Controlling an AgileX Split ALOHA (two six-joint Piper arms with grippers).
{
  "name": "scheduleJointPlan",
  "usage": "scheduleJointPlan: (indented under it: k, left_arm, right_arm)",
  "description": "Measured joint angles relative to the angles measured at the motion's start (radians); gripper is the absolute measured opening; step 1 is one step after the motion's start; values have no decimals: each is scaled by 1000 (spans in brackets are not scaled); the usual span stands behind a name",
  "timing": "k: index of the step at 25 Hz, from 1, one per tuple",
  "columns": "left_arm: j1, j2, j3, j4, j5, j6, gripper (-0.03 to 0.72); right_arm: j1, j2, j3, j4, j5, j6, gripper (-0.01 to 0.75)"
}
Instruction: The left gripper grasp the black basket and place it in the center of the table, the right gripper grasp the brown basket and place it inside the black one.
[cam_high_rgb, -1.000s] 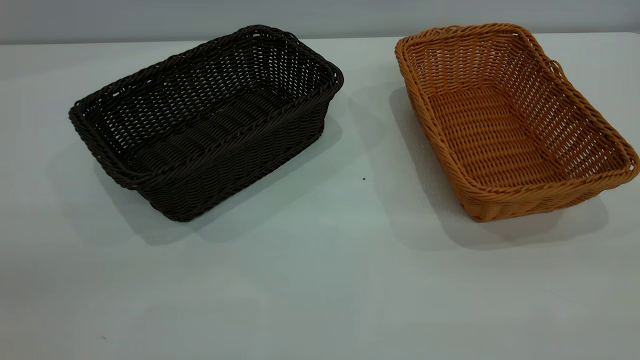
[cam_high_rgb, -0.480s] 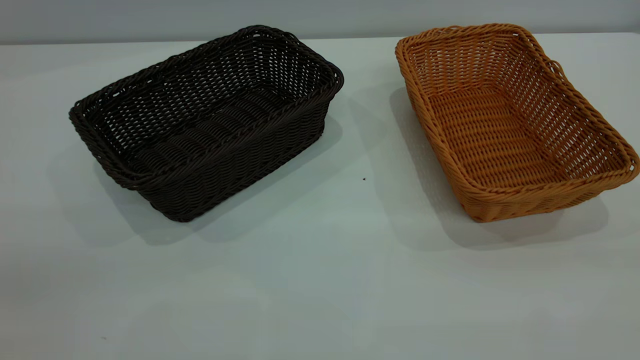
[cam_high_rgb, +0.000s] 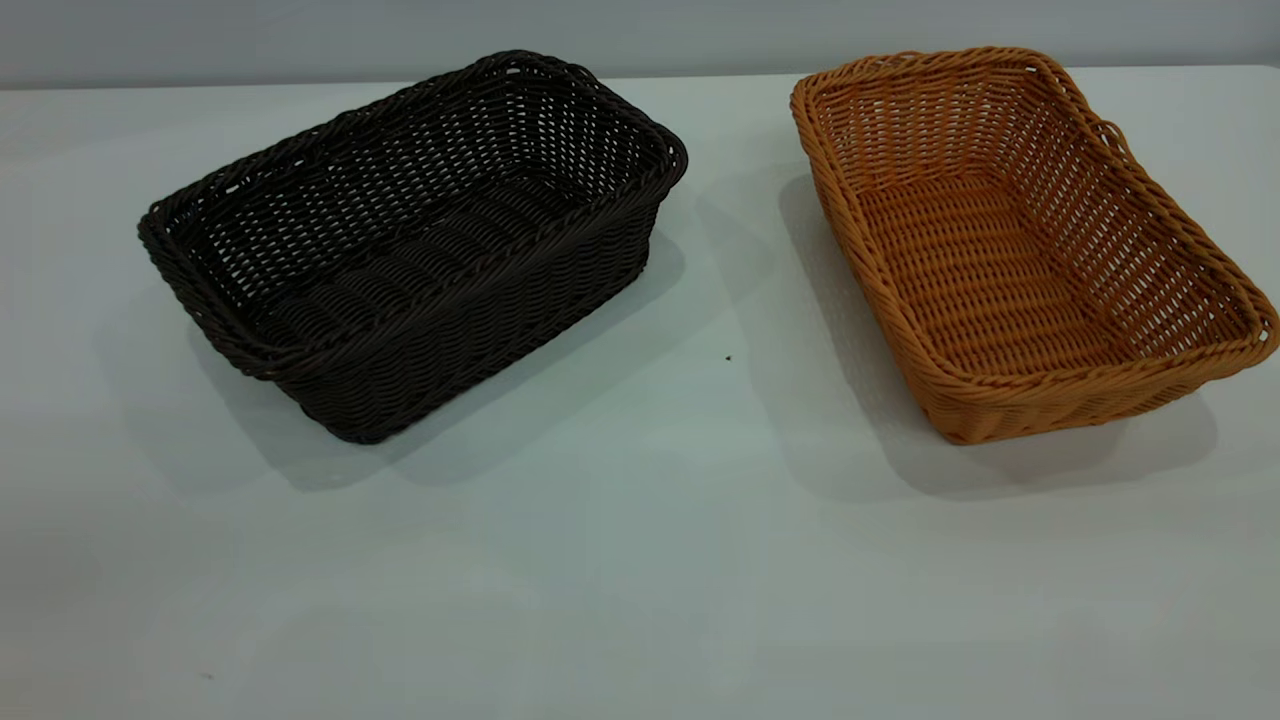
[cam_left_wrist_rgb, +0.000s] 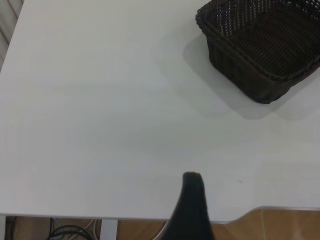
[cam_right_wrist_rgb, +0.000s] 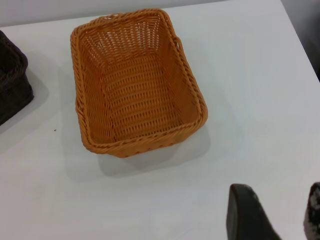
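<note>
The black basket (cam_high_rgb: 410, 240) stands on the table (cam_high_rgb: 640, 560) at the left of the exterior view, and the brown basket (cam_high_rgb: 1010, 240) stands at the right. Both are empty and apart from each other. Neither gripper shows in the exterior view. In the left wrist view, part of my left gripper (cam_left_wrist_rgb: 192, 205) shows near the table's edge, far from the black basket (cam_left_wrist_rgb: 262, 45). In the right wrist view, my right gripper (cam_right_wrist_rgb: 280, 212) is open and empty over bare table, a good way from the brown basket (cam_right_wrist_rgb: 135, 82).
The table's near edge, with brown floor beyond it (cam_left_wrist_rgb: 270, 225), shows in the left wrist view. A corner of the black basket (cam_right_wrist_rgb: 12, 80) shows in the right wrist view. A small dark speck (cam_high_rgb: 728, 358) lies between the baskets.
</note>
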Motion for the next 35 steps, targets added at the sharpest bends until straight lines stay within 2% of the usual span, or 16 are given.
scheduleJointPlan:
  k: [25,28,31,35]
  left_arm:
    - [0,5,2,13,-2,-10,580]
    - [0,87,0,13,-16,-31,580]
    - [0,236,-22,13,-88,-10,580]
    - [0,467,-59,13,-214,16,579]
  right_arm:
    - [0,0,0,28,-1,-27,244]
    - [0,72,0,75,-1,-84,298]
    - [0,214,-5,107,-12,-110,405]
    - [0,398,-18,147,-122,-114,514]
